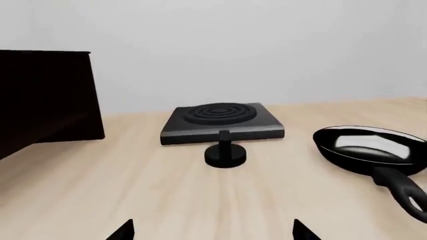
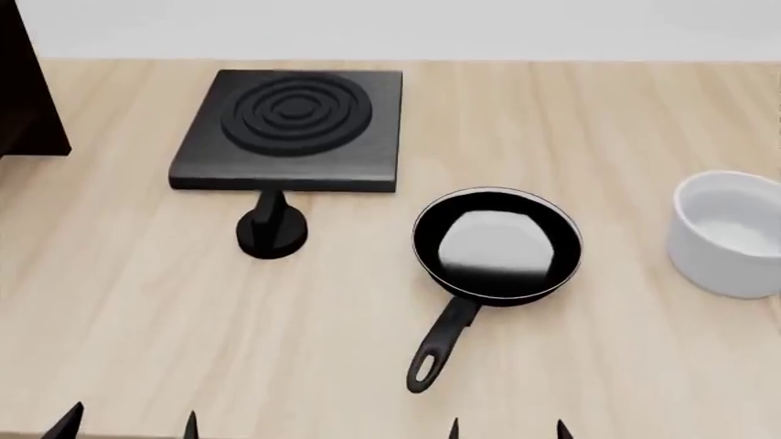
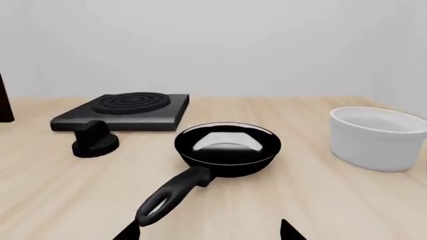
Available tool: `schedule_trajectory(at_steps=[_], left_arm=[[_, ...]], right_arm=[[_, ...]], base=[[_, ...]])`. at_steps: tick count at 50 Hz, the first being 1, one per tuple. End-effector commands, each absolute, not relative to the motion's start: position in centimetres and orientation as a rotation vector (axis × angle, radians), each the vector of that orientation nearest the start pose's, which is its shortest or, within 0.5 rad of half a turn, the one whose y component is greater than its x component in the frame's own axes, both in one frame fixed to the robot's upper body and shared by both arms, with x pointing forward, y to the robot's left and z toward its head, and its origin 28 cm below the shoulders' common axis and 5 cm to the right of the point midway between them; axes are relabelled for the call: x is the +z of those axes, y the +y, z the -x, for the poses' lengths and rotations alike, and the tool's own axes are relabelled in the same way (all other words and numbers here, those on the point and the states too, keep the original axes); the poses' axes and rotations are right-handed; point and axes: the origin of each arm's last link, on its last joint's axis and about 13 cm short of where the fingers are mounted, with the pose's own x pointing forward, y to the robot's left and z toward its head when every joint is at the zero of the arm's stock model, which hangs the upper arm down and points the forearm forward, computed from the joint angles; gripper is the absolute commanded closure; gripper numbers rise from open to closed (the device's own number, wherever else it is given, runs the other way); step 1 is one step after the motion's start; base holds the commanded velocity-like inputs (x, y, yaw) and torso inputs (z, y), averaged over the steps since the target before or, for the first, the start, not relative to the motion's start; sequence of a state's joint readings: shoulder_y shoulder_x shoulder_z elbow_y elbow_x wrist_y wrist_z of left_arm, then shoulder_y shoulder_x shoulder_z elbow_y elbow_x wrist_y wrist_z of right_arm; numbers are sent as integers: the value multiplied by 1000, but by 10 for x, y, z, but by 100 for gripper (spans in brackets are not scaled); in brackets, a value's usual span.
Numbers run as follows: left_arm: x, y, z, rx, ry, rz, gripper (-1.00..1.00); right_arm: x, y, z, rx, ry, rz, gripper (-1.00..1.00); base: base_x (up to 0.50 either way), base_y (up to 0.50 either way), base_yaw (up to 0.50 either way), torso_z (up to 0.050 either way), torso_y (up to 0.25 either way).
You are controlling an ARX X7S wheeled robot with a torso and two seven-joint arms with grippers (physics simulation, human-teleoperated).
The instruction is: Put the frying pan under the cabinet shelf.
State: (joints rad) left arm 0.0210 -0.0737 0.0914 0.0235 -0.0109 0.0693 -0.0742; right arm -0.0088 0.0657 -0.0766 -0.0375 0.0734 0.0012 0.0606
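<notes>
Frying pan [image 2: 497, 243] flat on tabletop [image 2: 635, 366], between hob [image 2: 292, 128] and white bowl [image 2: 729, 233], handle toward robot. Cabinet shelf [image 2: 25, 87] far left, well apart. Left gripper [image 2: 128, 426], right gripper [image 2: 507, 428] — both spread, holding nothing, low over near edge.

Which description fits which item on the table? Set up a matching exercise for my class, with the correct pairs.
Items:
1. frying pan
2. hob
3. bowl
4. cabinet shelf

Descriptions:
A. white, at the table's right
B. dark brown, at the far left edge
C. square, with concentric rings
D. round, with a long loop-ended handle

Pairs: 1-D, 2-C, 3-A, 4-B
</notes>
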Motion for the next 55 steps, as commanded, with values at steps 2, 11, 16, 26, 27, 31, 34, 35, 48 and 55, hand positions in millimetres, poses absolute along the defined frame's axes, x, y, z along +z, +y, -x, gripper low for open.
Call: schedule_trajectory(at_steps=[2,11,16,26,27,31,34,35,48,55], left_arm=[[18,205,-205,-30,-80,-81,-100],[36,204,-202,-18,-72,-70,-100],[55,205,-205,-36,-56,-94,-100],[101,214,-208,-50,-120,-135,-100],[104,215,-208,-51,-126,-138,-100],[115,216,-209,-51,-150,-148,-100],[124,217,-212,-52,-159,-158,-100],[127,218,-214,-53,-165,-166,-100],[162,229,-226,-29,-230,-224,-100],[181,231,-229,-22,-268,-243,-100]], right_arm=[[21,-96,-207,21,-27,-11,-100],[38,-100,-211,28,-37,16,-100],[63,-105,-217,32,-57,66,-100],[102,-113,-227,38,-134,115,-100],[105,-113,-228,39,-139,121,-100],[116,-115,-230,42,-159,138,-100],[123,-119,-232,37,-173,165,-100],[127,-121,-233,34,-178,167,-100],[169,-143,-244,-24,-244,250,-100],[190,-149,-258,-41,-284,274,-100]], base=[[0,0,0,50,57],[0,0,0,44,49],[0,0,0,0,0],[0,0,0,0,0],[0,0,0,0,0],[0,0,0,0,0],[0,0,0,0,0],[0,0,0,0,0],[0,0,0,0,0],[0,0,0,0,0]])
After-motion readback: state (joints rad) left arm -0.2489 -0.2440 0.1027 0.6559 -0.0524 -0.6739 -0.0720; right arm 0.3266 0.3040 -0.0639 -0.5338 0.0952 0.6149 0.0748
